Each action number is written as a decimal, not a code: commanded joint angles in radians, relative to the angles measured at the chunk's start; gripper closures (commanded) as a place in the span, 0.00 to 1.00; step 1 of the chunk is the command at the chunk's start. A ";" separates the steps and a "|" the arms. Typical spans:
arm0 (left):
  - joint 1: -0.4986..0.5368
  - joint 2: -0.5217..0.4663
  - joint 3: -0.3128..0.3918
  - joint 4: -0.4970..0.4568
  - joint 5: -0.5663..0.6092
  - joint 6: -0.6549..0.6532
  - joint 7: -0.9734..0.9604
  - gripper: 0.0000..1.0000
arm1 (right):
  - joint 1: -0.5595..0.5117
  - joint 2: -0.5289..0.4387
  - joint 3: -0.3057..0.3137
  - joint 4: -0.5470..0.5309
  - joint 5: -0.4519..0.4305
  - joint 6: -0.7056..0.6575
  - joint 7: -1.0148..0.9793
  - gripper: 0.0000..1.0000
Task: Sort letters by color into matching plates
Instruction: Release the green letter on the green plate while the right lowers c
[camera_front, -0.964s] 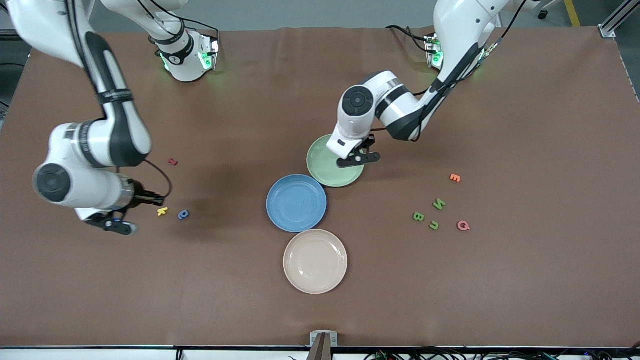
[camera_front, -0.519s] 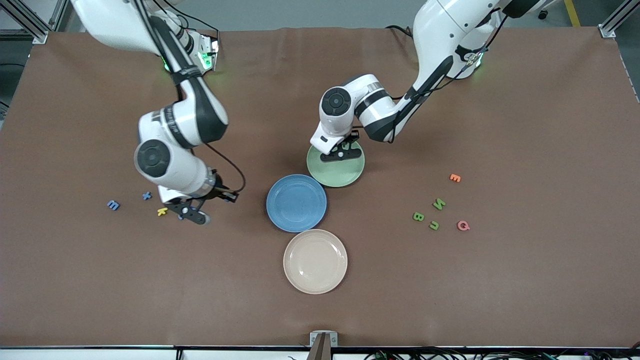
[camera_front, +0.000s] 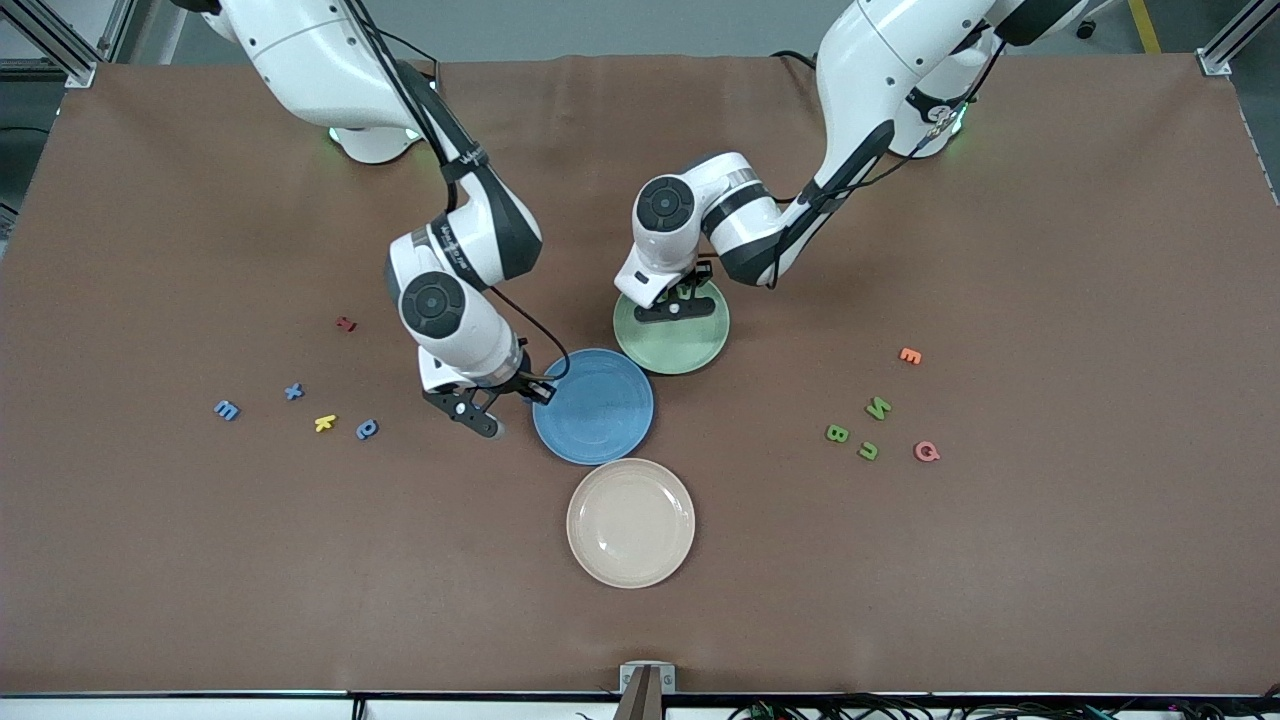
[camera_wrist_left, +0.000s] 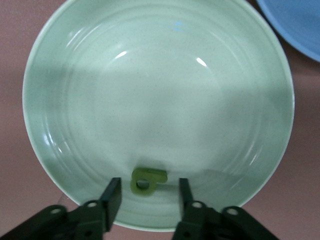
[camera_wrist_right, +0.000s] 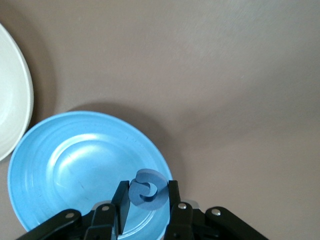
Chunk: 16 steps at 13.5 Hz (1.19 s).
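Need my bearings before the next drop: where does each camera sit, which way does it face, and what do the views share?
Front view: high across the table, facing both bases; shows both arms, blue plate, green plate, cream plate.
Left wrist view: on the left wrist, looking down into the green plate; left gripper open around a green letter.
Right wrist view: on the right wrist, looking down at the blue plate; right gripper shut on a blue letter.
Shared: the blue plate appears in all three.
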 joint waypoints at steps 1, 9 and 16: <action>0.015 -0.024 0.002 0.005 0.023 0.001 -0.008 0.01 | 0.037 0.049 -0.016 0.064 0.002 -0.002 0.062 1.00; 0.227 -0.128 0.002 -0.044 0.027 -0.024 0.136 0.01 | 0.087 0.118 -0.020 0.104 0.001 0.050 0.131 1.00; 0.441 -0.064 0.000 -0.015 0.243 -0.008 0.211 0.02 | 0.151 0.230 -0.021 0.247 -0.050 0.039 0.319 1.00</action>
